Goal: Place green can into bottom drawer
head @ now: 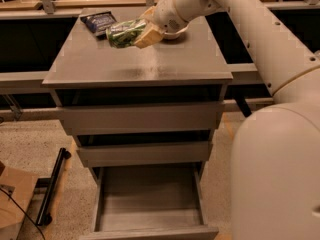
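Note:
The green can [121, 33], mottled green and white, lies sideways in my gripper [136, 34], which is shut on it and holds it lifted a little above the grey cabinet top [150, 64], toward the back left. My white arm reaches in from the upper right. The bottom drawer [150, 231] stands pulled open at the foot of the cabinet, a plain grey box with nothing in it. Its right edge is in plain view, clear of my arm's white body.
A dark blue chip bag [98, 22] lies at the cabinet top's back left corner, just beside the can. Two shallower drawers [140, 119] above the bottom one are closed. A cardboard box [12, 204] and a black bar [52, 186] lie on the floor left.

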